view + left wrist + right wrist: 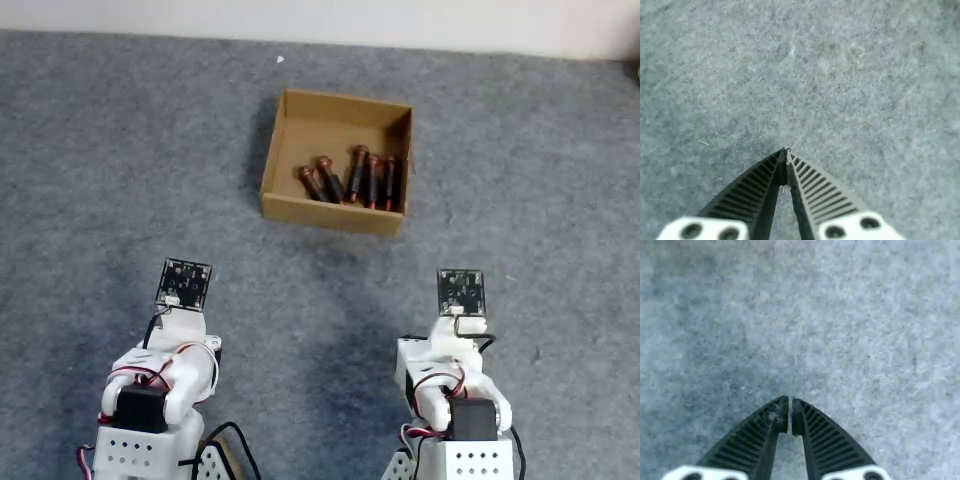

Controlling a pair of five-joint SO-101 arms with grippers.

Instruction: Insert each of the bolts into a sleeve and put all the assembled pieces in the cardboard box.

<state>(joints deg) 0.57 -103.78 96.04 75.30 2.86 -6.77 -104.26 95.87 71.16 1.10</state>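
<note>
The cardboard box (289, 209) stands at the back middle of the grey felt. Several dark sleeves with copper-headed bolts (352, 179) in them lie side by side on its floor. Both arms are folded back at the near edge, well short of the box. My left gripper (786, 152) is shut with nothing in it, its tips touching over bare felt. My right gripper (790, 405) is also shut and holds nothing, its ribbed fingers (822, 440) meeting just above the felt.
Grey felt (120, 150) covers the whole table. A pale wall strip (400, 20) runs along the far edge. The arms' wrist boards (185, 283) (461, 291) point toward the box with open felt between them.
</note>
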